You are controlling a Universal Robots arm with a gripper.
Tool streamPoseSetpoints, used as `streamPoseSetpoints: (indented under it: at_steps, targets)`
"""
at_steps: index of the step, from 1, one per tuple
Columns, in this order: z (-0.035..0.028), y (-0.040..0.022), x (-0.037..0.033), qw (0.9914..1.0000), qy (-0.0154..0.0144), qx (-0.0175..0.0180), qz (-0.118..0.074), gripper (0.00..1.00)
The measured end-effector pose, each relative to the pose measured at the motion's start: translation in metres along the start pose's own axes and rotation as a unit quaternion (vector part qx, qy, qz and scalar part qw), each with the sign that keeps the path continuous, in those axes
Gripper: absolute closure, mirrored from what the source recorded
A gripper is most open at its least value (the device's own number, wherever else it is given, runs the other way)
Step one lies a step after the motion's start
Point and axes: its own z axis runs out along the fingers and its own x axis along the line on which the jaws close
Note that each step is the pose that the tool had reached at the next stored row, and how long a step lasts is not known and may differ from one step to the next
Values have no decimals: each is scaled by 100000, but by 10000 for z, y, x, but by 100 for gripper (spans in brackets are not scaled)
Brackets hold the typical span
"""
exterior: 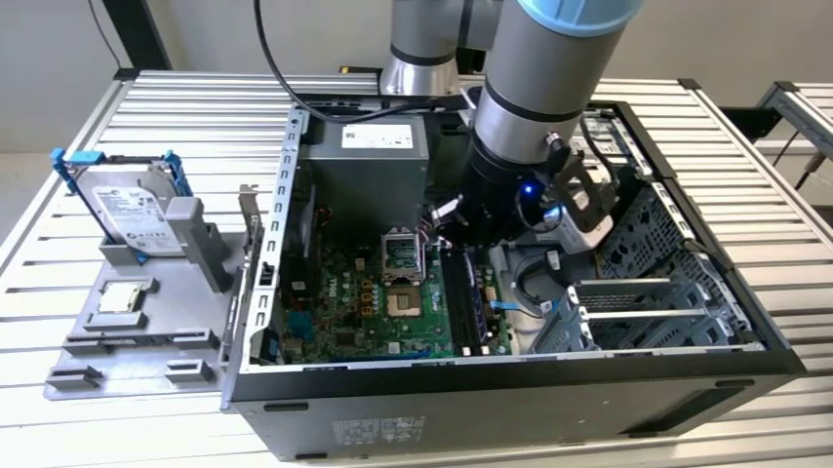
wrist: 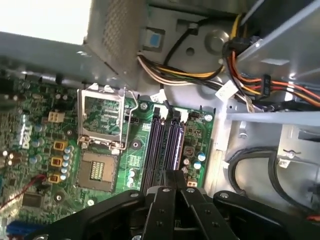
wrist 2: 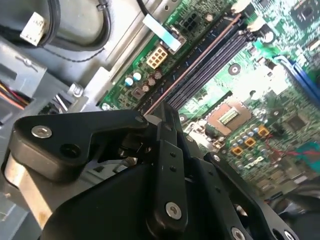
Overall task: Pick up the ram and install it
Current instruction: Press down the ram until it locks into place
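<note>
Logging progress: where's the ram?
The ram isn't in the claw, which hangs over the memory slots beside the processor socket, in the first wrist view.

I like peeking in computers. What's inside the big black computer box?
Inside the computer box lies a green circuit board with an open silver socket, dark memory slots and coloured wires. The robot arm covers part of it.

A hard drive [exterior: 131, 210] and, apparently, a processor chip [exterior: 120, 297] sit on a grey tray [exterior: 131, 366].
</note>
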Motion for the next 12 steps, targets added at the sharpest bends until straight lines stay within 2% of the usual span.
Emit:
streamPoseSetpoints:
  at_steps: [3,6,8,12]
  targets:
    - [0,0,0,99962,154,-6,-2750,100]
    - [0,0,0,99853,301,-13,-5409,100]
    - [0,0,0,99737,403,-18,-7231,100]
    - [0,0,0,99413,602,-25,-10798,100]
